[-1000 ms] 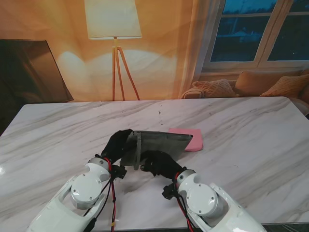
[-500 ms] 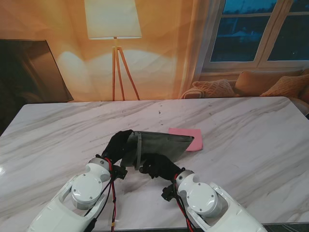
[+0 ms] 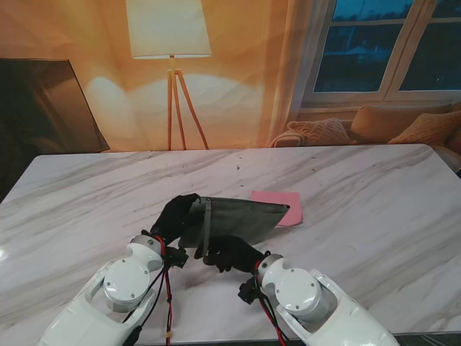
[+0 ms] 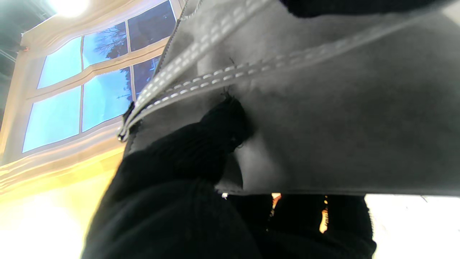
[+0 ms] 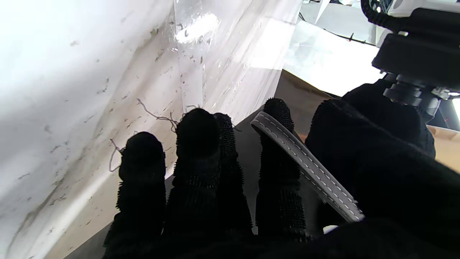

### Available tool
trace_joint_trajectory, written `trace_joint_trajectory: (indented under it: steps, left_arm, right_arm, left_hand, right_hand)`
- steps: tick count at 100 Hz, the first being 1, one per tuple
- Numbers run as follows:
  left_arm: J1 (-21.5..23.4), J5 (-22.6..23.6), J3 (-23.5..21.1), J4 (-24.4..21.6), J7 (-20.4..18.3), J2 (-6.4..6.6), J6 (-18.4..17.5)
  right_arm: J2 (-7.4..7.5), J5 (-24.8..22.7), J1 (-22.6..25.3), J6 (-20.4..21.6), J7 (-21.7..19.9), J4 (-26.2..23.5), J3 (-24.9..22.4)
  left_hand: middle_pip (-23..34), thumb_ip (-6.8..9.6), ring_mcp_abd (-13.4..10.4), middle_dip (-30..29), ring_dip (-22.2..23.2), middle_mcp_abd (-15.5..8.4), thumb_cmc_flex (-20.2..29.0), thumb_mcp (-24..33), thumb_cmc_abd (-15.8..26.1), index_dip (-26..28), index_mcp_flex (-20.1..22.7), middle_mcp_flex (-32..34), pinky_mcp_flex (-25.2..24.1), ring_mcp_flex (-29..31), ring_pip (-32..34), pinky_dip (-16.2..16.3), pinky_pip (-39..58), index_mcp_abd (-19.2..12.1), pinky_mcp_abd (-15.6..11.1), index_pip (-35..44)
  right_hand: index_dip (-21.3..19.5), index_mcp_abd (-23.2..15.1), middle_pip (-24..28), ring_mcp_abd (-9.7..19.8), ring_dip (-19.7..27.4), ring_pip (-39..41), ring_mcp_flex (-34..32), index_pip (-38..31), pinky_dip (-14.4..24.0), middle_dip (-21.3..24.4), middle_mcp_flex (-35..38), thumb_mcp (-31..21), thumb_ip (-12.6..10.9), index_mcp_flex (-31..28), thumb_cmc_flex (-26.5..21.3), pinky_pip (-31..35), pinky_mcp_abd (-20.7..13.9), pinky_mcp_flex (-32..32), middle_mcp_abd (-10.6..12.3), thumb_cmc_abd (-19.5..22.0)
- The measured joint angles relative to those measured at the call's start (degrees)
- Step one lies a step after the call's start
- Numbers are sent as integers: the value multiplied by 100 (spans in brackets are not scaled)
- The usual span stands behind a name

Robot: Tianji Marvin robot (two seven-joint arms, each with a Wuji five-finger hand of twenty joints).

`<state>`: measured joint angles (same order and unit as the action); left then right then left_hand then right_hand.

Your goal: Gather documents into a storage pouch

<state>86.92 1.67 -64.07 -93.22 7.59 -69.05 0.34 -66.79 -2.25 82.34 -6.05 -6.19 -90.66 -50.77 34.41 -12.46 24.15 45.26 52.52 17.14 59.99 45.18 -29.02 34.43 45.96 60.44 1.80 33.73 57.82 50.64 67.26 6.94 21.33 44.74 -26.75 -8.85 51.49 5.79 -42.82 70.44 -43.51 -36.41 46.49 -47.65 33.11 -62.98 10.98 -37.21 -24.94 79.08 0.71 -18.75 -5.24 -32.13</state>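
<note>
— Two hands on one pouch, is that it? What step is this?

— Holding the pouch (image 3: 234, 220) up, I'd judge. The left hand (image 3: 175, 216) grips its near left corner; the left wrist view shows a black finger pressed into the grey felt beside the stitched strap (image 4: 215, 77). The right hand (image 3: 229, 252) is just beside it, at the near edge, with the same strap (image 5: 305, 169) running between its fingers (image 5: 196, 158) and thumb.

— Is the right hand really clamped on it?

— Loosely at best. The fingers are stretched out flat along the flap, so I cannot tell whether it grasps the strap or only rests against it.

— And the documents?

— A pink sheet (image 3: 292, 209) lies on the table (image 3: 374, 194) beyond both hands, partly hidden behind the pouch's right end. Not yet inside.

— So what does the next move call for?

— Probably one hand keeping the pouch up while the other frees itself, reaches past the pouch, and slides the sheet toward the opening. Thin paper on smooth marble may be hard to lift.
</note>
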Motion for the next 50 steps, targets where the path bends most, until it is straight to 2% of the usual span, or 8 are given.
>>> trace_joint_trajectory:
  steps: [10,14,21,33,36,45,50]
  left_arm:
    - [12,38,-18,-11,1,4,1]
    - [15,68,-25,-12,2,5,2]
    - [16,130,-34,-12,3,10,8]
    - [16,166,-52,-5,-15,19,30]
    - [16,163,-59,-1,-33,22,33]
    - [14,151,-75,6,-96,34,34]
    - [15,134,-91,5,-139,39,34]
  right_arm:
    - [7,-13,-18,-2,25,19,22]
    - [6,-28,-14,-1,70,20,23]
    - [-3,-86,10,9,181,18,8]
    - [-32,-290,120,19,460,-33,-79]
    - [-40,-319,155,19,522,-60,-110]
    - [-67,-407,256,5,753,-142,-188]
    - [-90,-503,300,2,927,-165,-219]
  left_hand:
    - [144,0,1,164,212,3,15,-138,117,146,-83,-210,-38,-45,79,132,0,-16,0,-5]
    - [196,0,3,233,291,7,74,-264,200,219,-152,-257,-60,-67,79,137,0,-22,-3,-5]
    - [284,52,5,370,481,7,138,-442,303,373,-238,-384,-133,-116,83,139,0,-23,-13,-5]
    - [517,147,7,705,871,25,436,-1118,649,714,-491,-692,-390,-399,176,140,0,-24,-100,-16]
    - [547,233,7,745,928,58,440,-1170,673,789,-542,-693,-392,-399,178,140,0,-24,-105,-21]
    - [665,254,7,802,1078,58,441,-1208,690,849,-550,-693,-393,-399,284,141,2,-24,-125,-22]
    - [696,255,7,817,1171,61,441,-1211,690,861,-551,-693,-393,-399,374,153,42,-24,-129,-23]
  right_hand:
    - [-112,4,-174,-25,2,-262,177,-816,0,41,-143,57,268,-237,2,-137,0,121,0,-38]
    - [-247,50,-265,-49,14,-403,242,-1096,0,92,-173,65,266,-233,9,-205,0,185,2,-159]
    - [-682,190,-330,-70,77,-569,244,-1643,0,157,-123,91,266,-239,10,-272,1,194,6,-246]
    - [-1315,379,-338,-143,159,-654,232,-2306,0,218,-107,202,335,-689,9,-297,16,171,3,-300]
    - [-1417,436,-322,-151,206,-654,161,-2433,0,233,-33,205,335,-816,9,-273,19,75,-2,-183]
    - [-1792,681,-201,-375,386,-448,-592,-2596,0,375,823,504,330,-1369,19,158,162,-479,-89,270]
    - [-1985,815,-122,-489,509,-264,-1016,-2648,-103,445,1269,492,315,-1643,165,493,240,-818,-146,528]
